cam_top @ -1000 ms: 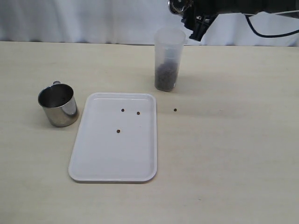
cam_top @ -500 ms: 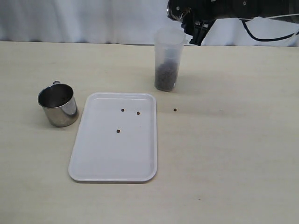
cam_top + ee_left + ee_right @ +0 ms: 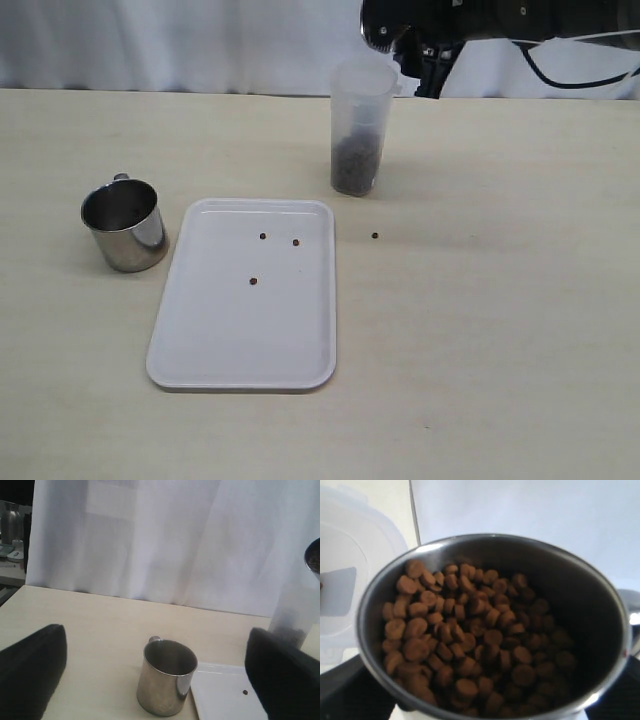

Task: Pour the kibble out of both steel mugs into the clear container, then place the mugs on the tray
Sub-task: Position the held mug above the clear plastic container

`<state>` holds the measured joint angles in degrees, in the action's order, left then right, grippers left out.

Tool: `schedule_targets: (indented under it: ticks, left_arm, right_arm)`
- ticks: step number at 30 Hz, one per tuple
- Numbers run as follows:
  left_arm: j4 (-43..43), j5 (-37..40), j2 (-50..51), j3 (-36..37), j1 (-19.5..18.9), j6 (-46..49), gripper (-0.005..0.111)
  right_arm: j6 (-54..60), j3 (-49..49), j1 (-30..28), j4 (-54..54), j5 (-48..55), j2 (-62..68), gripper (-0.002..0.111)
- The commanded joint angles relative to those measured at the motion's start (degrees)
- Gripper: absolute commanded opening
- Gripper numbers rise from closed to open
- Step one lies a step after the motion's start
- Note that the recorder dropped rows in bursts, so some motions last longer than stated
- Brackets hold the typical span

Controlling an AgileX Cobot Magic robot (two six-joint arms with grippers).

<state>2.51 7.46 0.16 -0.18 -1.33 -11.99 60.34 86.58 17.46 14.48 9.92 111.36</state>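
Observation:
One steel mug (image 3: 124, 226) stands upright and empty on the table, left of the white tray (image 3: 240, 340). In the left wrist view that mug (image 3: 167, 676) sits ahead of my left gripper (image 3: 157, 672), which is open and holds nothing. My right gripper (image 3: 428, 62) hangs at the rim of the clear container (image 3: 360, 110) and is shut on the other steel mug (image 3: 580, 580). This mug is full of kibble (image 3: 470, 635). More kibble (image 3: 354, 165) fills the container's lower third. The left gripper is outside the exterior view.
Three loose pellets lie on the tray, two of them (image 3: 263, 237) near its far end. Another pellet (image 3: 375, 236) lies on the table right of the tray. A white curtain (image 3: 180, 40) closes off the far edge of the table.
The right gripper with its mug has turned a little and sunk slightly beside the container's rim. Mug, tray and loose pellets have not moved.

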Motion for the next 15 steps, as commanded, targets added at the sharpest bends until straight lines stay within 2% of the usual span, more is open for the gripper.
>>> schedule_targets:
  ticks: [1,15]
  left_arm:
    - [-0.1,-0.5,-0.2,0.2,0.0,-0.1,0.097]
    - [-0.1,-0.5,-0.2,0.2,0.0,-0.1,0.097]
  right_arm:
    - [0.5,0.7,0.0,3.6,-2.1,-0.3,0.005]
    - [0.4,0.7,0.0,8.9,-4.1,-0.3,0.005]
